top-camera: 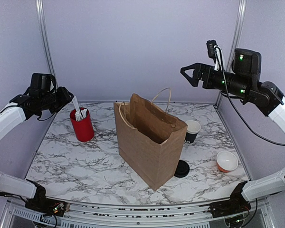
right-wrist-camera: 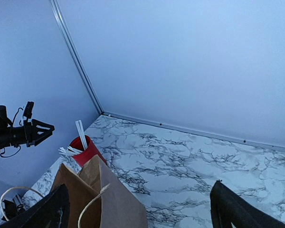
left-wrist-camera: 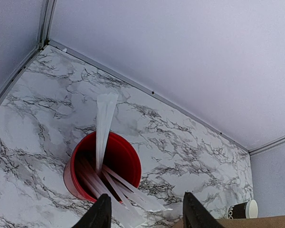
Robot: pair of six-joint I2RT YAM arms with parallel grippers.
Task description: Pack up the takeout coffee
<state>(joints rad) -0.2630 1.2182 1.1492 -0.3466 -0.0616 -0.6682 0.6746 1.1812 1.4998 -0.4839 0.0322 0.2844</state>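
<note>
a: where do the tools stand?
b: the right gripper (top-camera: 186, 76) hangs high over the right side of the table, its fingers spread wide with nothing between them. the left gripper (top-camera: 62, 97) is also spread and empty, poised over the red holder (top-camera: 81, 126) and its white wrapped straws (left-wrist-camera: 104, 123).
a: and the coffee?
b: the black paper cup (top-camera: 191, 137) stands upright on the marble table (top-camera: 85, 161), just beside the right side of the brown paper bag (top-camera: 149, 142). i can't tell whether they touch. it sits below the right gripper, so i judge that arm should take it. the reach is not yet begun.
a: how to do it well?
b: come down on the side away from the bag, so the fingers don't snag the paper handle (top-camera: 170, 95). close on the cup's wall about midway, and gently, since paper crushes. the top looks uncovered, and the flat black lid (top-camera: 181, 168) lies apart by the bag's foot, so keep the cup upright throughout.
a: then?
b: lift it above the bag's rim, carry it over the open mouth and lower it straight in. the bag looks light and could tip, so the left arm might steady it. leave the orange cup (top-camera: 226, 161) alone.
</note>
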